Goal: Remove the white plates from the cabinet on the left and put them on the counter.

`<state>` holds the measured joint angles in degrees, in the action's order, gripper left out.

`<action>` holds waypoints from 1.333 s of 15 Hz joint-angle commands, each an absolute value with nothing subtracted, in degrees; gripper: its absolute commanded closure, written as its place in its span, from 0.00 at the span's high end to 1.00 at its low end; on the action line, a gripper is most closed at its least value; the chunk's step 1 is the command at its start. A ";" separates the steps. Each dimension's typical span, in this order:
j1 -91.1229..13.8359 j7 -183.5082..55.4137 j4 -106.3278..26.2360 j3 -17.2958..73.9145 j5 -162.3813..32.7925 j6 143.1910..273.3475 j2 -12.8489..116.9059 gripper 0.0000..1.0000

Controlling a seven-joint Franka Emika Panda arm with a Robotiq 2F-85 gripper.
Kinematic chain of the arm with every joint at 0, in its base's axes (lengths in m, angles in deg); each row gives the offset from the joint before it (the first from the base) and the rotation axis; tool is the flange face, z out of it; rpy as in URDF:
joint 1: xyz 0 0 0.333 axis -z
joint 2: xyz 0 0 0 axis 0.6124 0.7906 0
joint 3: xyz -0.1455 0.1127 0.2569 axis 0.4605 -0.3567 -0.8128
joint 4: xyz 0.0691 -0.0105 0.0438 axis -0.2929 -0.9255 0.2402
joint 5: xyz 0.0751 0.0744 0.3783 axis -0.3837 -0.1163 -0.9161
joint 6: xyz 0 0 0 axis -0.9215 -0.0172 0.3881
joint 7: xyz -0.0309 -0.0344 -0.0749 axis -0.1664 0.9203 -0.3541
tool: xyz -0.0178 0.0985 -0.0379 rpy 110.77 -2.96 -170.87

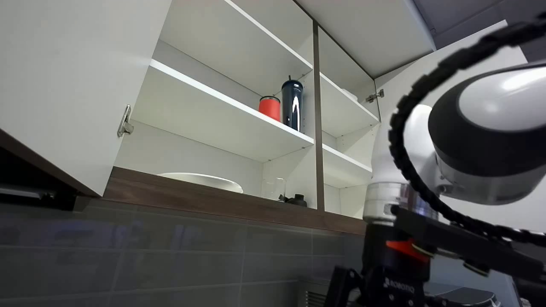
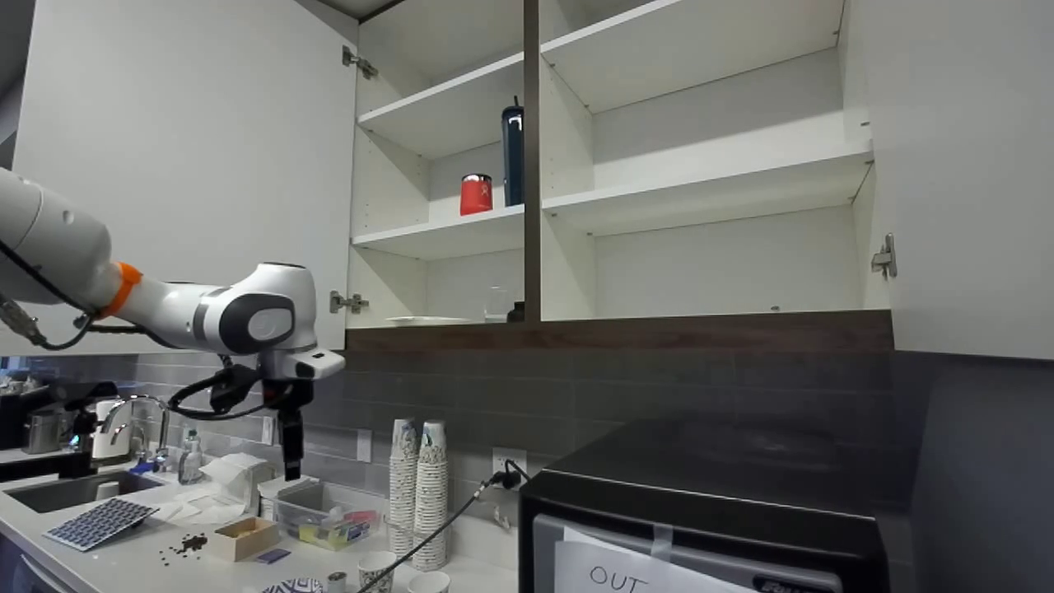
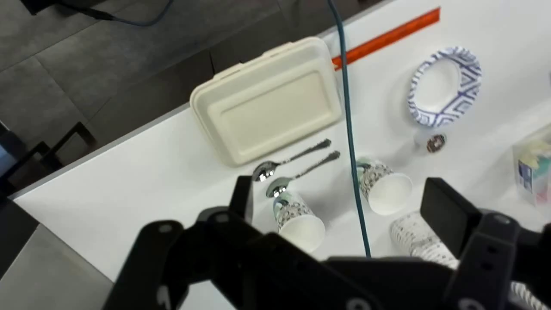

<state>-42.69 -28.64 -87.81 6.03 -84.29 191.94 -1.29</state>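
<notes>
While the cabinet point(image 2: 708, 331) stands open, its contents list as follows: white plate point(image 1: 204, 181), shallow, lying on the lowest level, left of the brown divider point(image 2: 532, 148) in both exterior views; whether more lie under it, cannot tell. Clear glass point(image 1: 274, 188), upright, same level, near the plate. Dark object point(image 1: 297, 200), near the glass; kind cannot be told. Red cup point(image 2: 476, 195) and dark bottle point(image 2: 512, 156), upright, near each other on the middle shelf point(image 2: 461, 237), above the plate's level. Robot arm point(image 2: 177, 309), white, reaching in from the left edge in an exterior view. Gripper point(image 3: 342, 193), black, pointing down above the counter point(image 3: 150, 181), well apart from the plate; fingers point(image 3: 447, 211) spread wide, with counter surface and a dark cable point(image 3: 347, 103) showing between them. Counter, white, as seen in the wrist view: cream container point(image 3: 271, 110), oblong; two spoons point(image 3: 263, 171), side by side, just beside the container; two patterned paper cups point(image 3: 292, 215), one just beside the spoons; patterned dish point(image 3: 468, 79), blue on white; orange strip point(image 3: 391, 38), running past the corner of the container. Cup stacks point(image 2: 403, 494), two, tall, upright, in an exterior view. Black appliance point(image 2: 700, 478), right of the stacks there, with a sheet of paper point(image 2: 593, 560) on its front lettered OUT.
</notes>
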 commanded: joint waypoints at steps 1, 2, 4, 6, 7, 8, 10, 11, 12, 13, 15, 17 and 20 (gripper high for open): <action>-40.46 -21.52 -81.85 7.15 -85.41 193.72 0.52 1.00; -40.25 -19.47 -80.11 7.30 -85.92 194.33 0.82 1.00; -39.87 -15.96 -77.87 7.75 -86.95 197.42 2.05 1.00; -39.81 -12.36 -77.34 7.68 -88.04 202.52 3.17 1.00; -40.84 -15.45 -78.52 8.61 -85.51 199.44 1.13 1.00; -40.88 -14.19 -78.08 8.65 -85.78 200.98 1.77 1.00; -40.93 -13.11 -77.78 8.70 -85.95 201.94 2.64 1.00; -40.94 -12.99 -77.77 8.71 -85.97 202.01 2.82 1.00; -40.95 -12.94 -77.76 8.72 -85.98 202.02 2.89 1.00; -40.95 -12.92 -77.75 8.72 -86.00 202.02 2.90 1.00; -42.11 -12.13 -75.47 9.85 -90.79 206.73 5.68 1.00; -43.21 -13.38 -72.63 10.98 -94.17 211.80 8.65 1.00; -46.79 -17.76 -67.92 13.34 -100.01 220.59 13.68 1.00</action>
